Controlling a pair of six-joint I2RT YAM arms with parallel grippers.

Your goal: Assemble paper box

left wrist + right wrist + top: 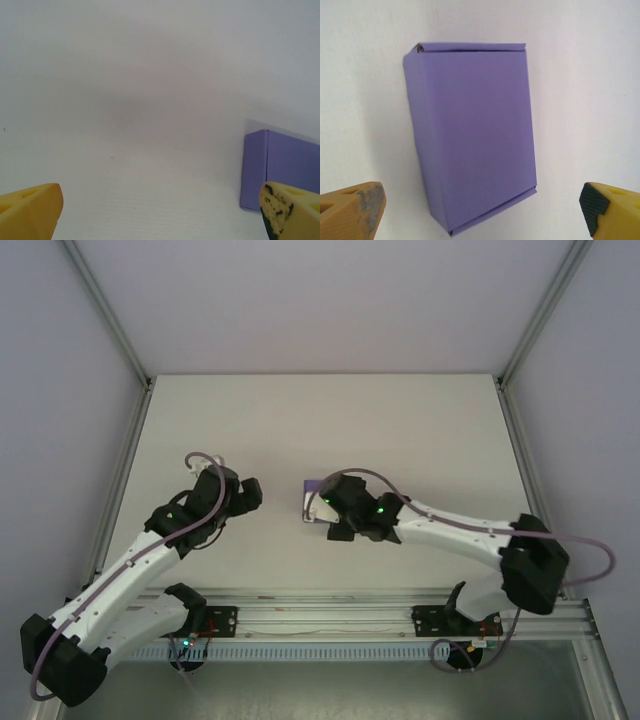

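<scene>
Table: I see a matte off-white tabletop (320, 420), evenly lit.
Walls: plain white back wall (330, 300) at 12 o'clock, side walls (50, 390) at 9 and 3.
Frame: aluminium posts (108, 310) at my far corners, aluminium rail (320, 612) at 6 o'clock.

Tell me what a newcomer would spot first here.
A closed purple box lies flat near the middle of the white table. The right end effector hovers open right over it without touching it. The left end effector, also open, sits to the box's left over bare table.
</scene>
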